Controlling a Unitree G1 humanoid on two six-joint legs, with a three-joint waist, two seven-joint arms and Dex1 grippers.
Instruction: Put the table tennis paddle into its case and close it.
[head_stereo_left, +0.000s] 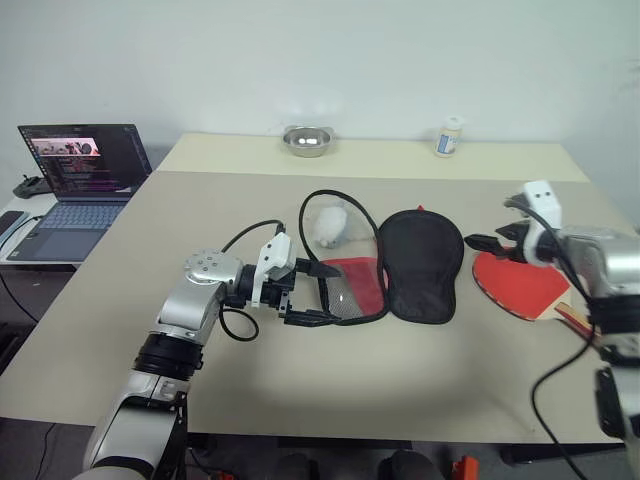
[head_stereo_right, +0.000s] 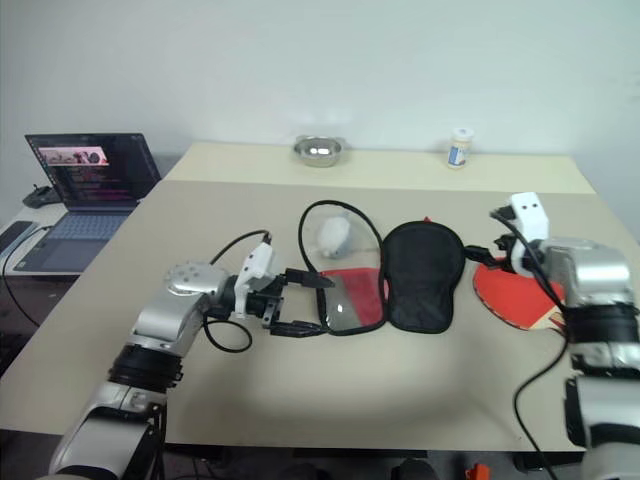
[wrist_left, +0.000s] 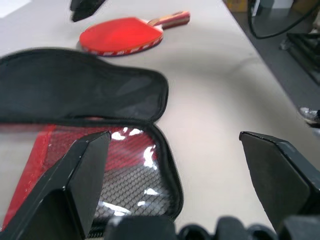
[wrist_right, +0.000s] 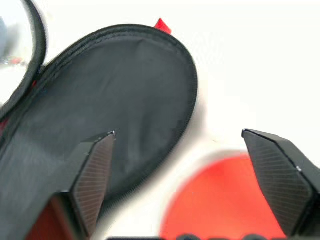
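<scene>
Paddle (head_stereo_left: 520, 282) lies flat on the surface (head_stereo_left: 300, 390), red face up, just right of the case (head_stereo_left: 420, 262) and not inside it yet. Case is unzipped and spread open: black half toward the paddle, red mesh half (head_stereo_left: 352, 290) toward the left claw (head_stereo_left: 300, 293). Left claw is spread wide w/ nothing in it, fingertips at the mesh half's edge. Right claw (head_stereo_left: 497, 245) hangs over the paddle blade, also wide, holding nothing. Judged progress: early. Paddle has to go in, then flap folded over & zipped.
</scene>
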